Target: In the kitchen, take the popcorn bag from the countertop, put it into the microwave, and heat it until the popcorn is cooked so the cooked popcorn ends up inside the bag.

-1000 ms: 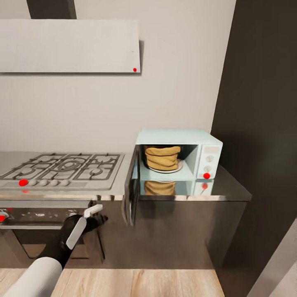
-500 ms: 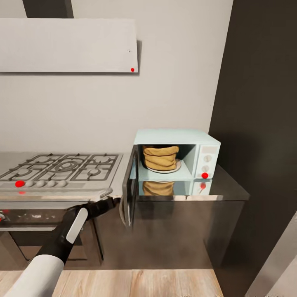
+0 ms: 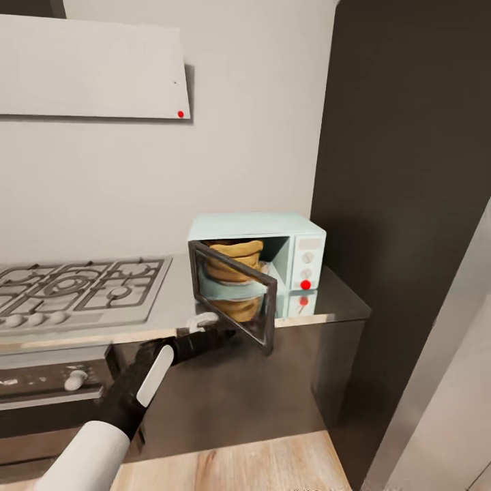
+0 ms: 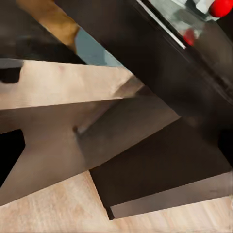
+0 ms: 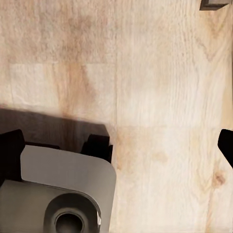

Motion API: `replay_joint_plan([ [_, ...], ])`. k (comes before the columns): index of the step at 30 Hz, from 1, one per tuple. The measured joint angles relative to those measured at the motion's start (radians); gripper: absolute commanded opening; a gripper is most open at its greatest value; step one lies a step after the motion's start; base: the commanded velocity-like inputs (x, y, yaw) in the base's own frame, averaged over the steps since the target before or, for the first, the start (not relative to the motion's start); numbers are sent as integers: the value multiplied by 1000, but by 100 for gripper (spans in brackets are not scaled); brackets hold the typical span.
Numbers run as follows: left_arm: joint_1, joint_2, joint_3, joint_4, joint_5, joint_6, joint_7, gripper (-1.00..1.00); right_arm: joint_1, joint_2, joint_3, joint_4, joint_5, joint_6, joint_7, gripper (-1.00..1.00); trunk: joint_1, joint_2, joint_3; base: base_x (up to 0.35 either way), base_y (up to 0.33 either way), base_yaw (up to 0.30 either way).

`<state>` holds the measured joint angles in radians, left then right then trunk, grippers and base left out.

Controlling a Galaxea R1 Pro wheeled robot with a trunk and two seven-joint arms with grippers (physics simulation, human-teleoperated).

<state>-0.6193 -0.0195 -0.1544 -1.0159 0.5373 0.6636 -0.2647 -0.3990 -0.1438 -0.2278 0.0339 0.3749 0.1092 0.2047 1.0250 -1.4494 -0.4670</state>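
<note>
1. Head view: the microwave (image 3: pixel 273 256) stands on the glossy grey countertop (image 3: pixel 334 307), at its end beside a tall dark cabinet (image 3: pixel 409 204). Its glass door (image 3: pixel 233 294) stands partly open, swung across the front of the cavity. The popcorn bag (image 3: pixel 235 256) sits inside the microwave, seen over the door's top edge and through the glass. The white side panel carries two knobs and a red dot (image 3: pixel 305 284). The steel gas hob (image 3: pixel 78 290) lies on the counter on the far side of the door from the cabinet, and a white wall unit (image 3: pixel 92 68) hangs above it. The left arm reaches up from below, and the left gripper (image 3: pixel 208 331) is at the lower edge of the door near the counter's front edge. Whether its fingers are spread or closed, or gripping the door, I cannot tell.

2. Left wrist view: dark cabinet fronts, a pale wooden floor (image 4: pixel 48 208) and, in one corner, the red dot (image 4: pixel 221 7) with its reflection. The fingers' opening cannot be told here either.

3. Right wrist view: the wooden floor (image 5: pixel 160 73) lies below, with part of the robot's grey base (image 5: pixel 58 194). Two dark finger tips (image 5: pixel 10 145) sit at opposite edges of the picture, well apart, with nothing between them; the right gripper (image 5: pixel 119 143) is spread wide.
</note>
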Motion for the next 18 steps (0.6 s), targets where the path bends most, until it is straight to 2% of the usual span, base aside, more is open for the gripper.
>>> replay_joint_plan([
  [4, 0, -28, -13, -47, -4, -1, 4, 100, 0, 0, 0, 0, 0, -2, 0, 100, 0, 0, 0, 0, 0, -282],
  [8, 0, -35, -96, -122, -5, 3, 35, 100, 0, 0, 0, 0, 0, -3, 0, 100, 0, 0, 0, 0, 0, -224],
  [12, 0, -45, -117, -245, -9, 15, 92, 100, 0, -3, 1, -1, 0, -6, 0, 100, 0, 0, 0, 0, 0, -32],
  [13, -3, -49, -118, -267, -27, 15, 96, 100, 0, -5, 1, -1, 0, -6, 0, 100, 0, 0, 0, 0, 0, -4],
  [15, -12, -53, -118, -283, -33, 16, 102, 100, 0, -4, 1, -1, 1, -7, 0, 100, 0, 0, 0, 0, 0, -1],
  [16, -36, -58, -118, -284, -48, 22, 114, 100, 0, -4, 2, -1, 1, -7, 0, 100, 0, 0, 0, 0, 0, 0],
  [17, -72, -66, -118, -280, -78, 55, 133, 100, 0, -3, 2, -1, 2, -7, 0, 100, 0, 0, 0, 0, 0, 0],
  [18, -91, -72, -118, -277, -92, 82, 142, 100, 0, -3, 2, -1, 2, -7, 0, 100, 0, 0, 0, 0, 0, 0],
])
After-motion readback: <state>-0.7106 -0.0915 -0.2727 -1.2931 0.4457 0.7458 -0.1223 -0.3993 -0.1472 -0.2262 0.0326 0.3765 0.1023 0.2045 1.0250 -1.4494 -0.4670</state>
